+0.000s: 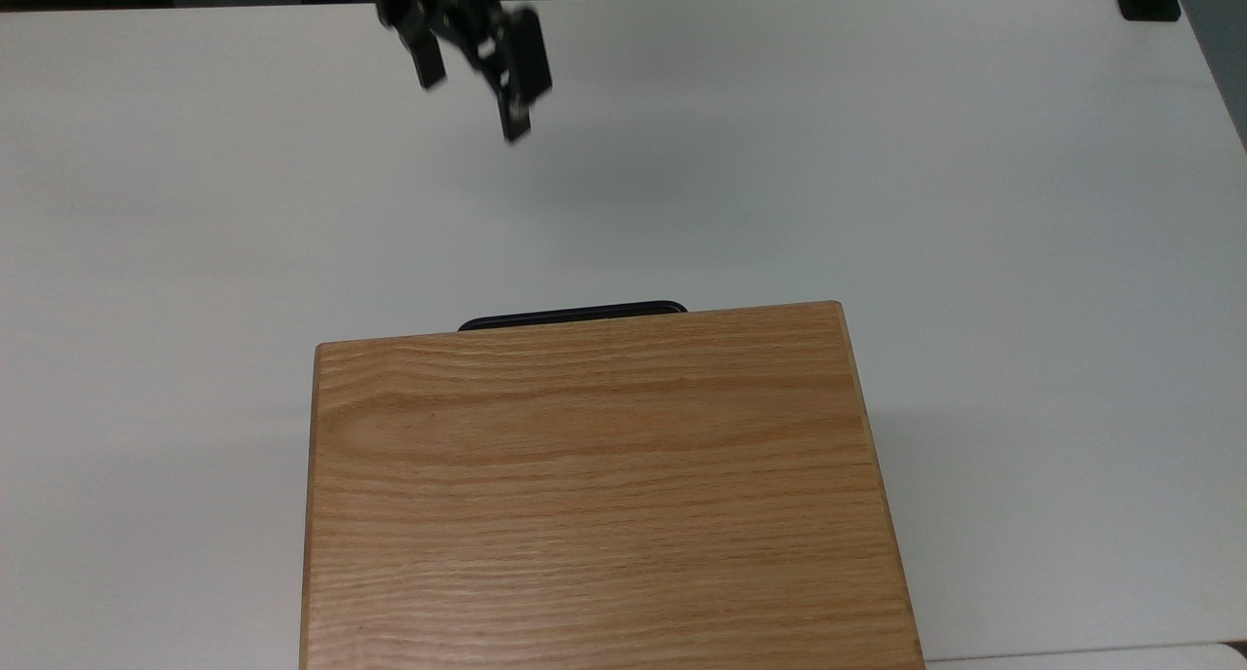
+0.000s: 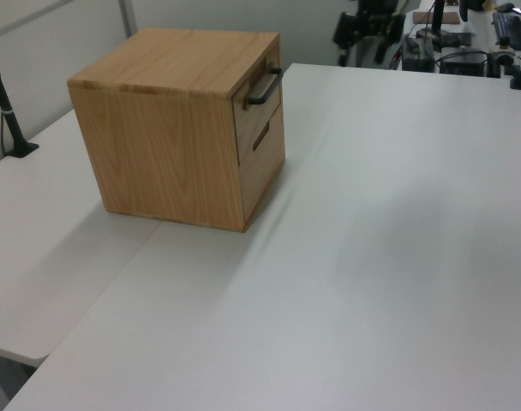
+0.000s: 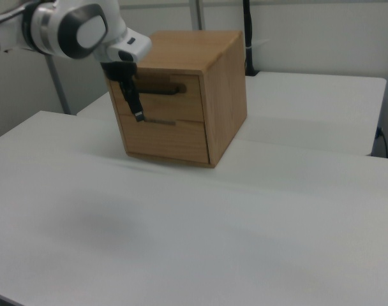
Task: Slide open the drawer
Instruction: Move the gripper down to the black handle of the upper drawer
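- nearest in the top view is the oak cabinet (image 1: pixel 604 485), one box standing on the white bench (image 1: pixel 1023 212), its flat top facing the camera.
- the cabinet's front carries two drawers, one above the other, as the left view and the right view show. the upper drawer (image 3: pixel 163 97) is the one with the long black bar handle (image 1: pixel 573 314); the lower drawer (image 3: pixel 168 139) has only a dark slot for a pull.
- one handle, counted; in the top view it peeks out just past the cabinet's far edge.
- the upper drawer sits flush with the cabinet front, so by my judgement nothing of the task is done yet: the approach, the grip on the handle and the sliding pull are all left.
- beyond the cabinet lies bare bench.
- farthest is the single pincer (image 1: pixel 474 100), hanging above the bench well apart from the handle, toward the top view's upper left. its two black fingers (image 1: pixel 514 115) stand apart with nothing between them, so it is released.
- in the right view the white arm (image 3: pixel 76 29) reaches in from the right view's left, the pincer overlapping the cabinet front in the picture.
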Robot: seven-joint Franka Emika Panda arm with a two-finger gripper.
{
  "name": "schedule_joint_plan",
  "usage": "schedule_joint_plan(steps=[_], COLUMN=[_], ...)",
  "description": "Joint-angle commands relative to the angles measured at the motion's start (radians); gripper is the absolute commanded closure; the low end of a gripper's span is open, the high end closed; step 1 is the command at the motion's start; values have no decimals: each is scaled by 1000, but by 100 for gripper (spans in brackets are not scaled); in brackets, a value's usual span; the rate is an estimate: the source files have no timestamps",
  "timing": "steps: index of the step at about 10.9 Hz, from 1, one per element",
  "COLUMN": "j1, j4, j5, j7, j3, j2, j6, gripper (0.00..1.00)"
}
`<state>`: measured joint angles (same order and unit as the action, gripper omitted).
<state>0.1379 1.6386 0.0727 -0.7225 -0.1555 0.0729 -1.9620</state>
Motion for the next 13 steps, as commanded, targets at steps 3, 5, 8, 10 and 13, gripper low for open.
schedule_joint_plan(steps=[3,5,8,10,13], j1=[55,72,98,98,98], j4=[-6,-8,-11,-16,-52], j5=[39,45,64,61,58], j7=[-639,-692,-696,-698,-715], j3=[5,5,5,5,5], j2=[134,148,185,206,237], j6=[-388,-472,-572,-587,-597], gripper=[0,5,16,25,53])
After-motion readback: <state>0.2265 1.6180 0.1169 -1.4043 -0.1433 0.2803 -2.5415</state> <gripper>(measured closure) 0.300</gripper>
